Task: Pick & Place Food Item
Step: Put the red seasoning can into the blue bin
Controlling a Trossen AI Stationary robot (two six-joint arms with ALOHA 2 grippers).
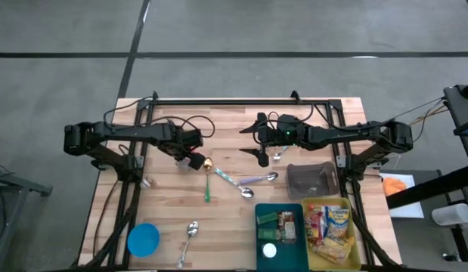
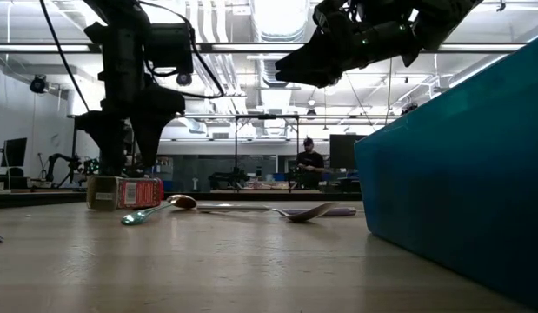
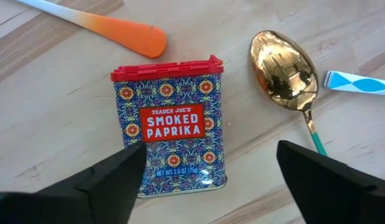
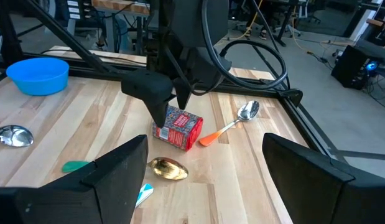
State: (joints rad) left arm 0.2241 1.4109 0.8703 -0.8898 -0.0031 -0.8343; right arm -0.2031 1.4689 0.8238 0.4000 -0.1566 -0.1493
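A red-lidded tin of smoked paprika (image 3: 170, 124) lies flat on the wooden table, label up, left of centre (image 1: 193, 162). My left gripper (image 3: 211, 155) points straight down over it, open, with its fingers just above the tin's bottom end; the low view shows it (image 2: 129, 165) low over the tin (image 2: 125, 191). My right gripper (image 1: 262, 143) hangs open above the middle of the table, pointing toward the tin (image 4: 178, 127), with nothing between its fingers. My left gripper stands open and close over the tin's bottom end. One finger (image 3: 111, 180) overlaps the tin's lower corner (image 3: 139, 168) in the wrist view; whether it touches the tin I cannot tell.
A gold spoon with a green handle (image 1: 207, 170) lies right beside the tin, an orange-handled spoon (image 4: 232, 121) on its other side. More spoons (image 1: 256, 181) lie mid-table. A grey container (image 1: 313, 180), teal bin (image 1: 279, 227) and yellow bin (image 1: 332, 227) stand right; a blue bowl (image 1: 143, 239) near left.
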